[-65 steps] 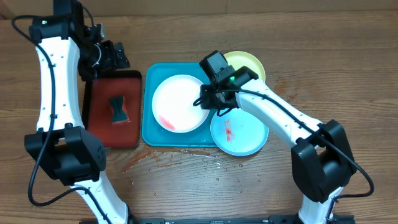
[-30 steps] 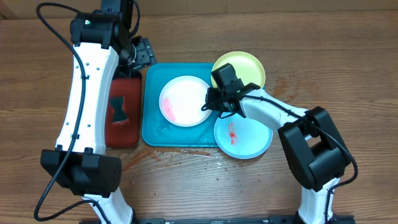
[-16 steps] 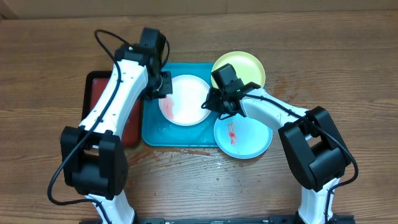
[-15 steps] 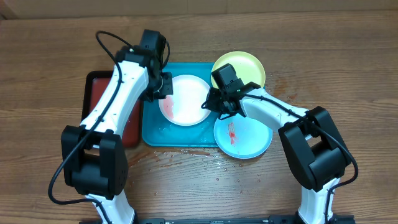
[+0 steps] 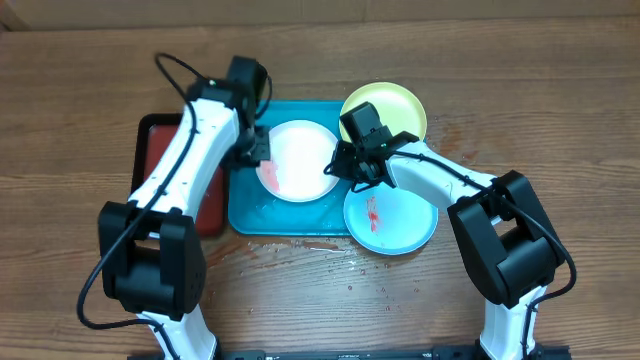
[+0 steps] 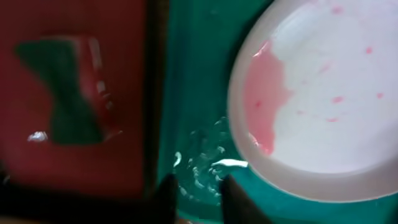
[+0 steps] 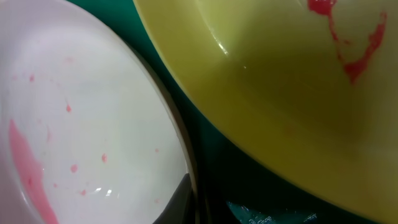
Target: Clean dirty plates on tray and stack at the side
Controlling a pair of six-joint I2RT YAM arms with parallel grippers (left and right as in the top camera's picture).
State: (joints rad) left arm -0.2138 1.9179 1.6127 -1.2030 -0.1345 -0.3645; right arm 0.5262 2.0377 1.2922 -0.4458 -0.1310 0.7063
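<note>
Right fingers (image 7: 177, 202) pinched white plate (image 5: 297, 160) at right rim; left fingers (image 6: 235, 199) slightly spread beside left rim, above tray (image 6: 186, 74).

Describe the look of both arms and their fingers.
The left arm and right arm match: white tubular links, bulky black joint housings, black wrist units. Thin black cables run along each. The fingers are dark, blurred in the wrist views.
</note>
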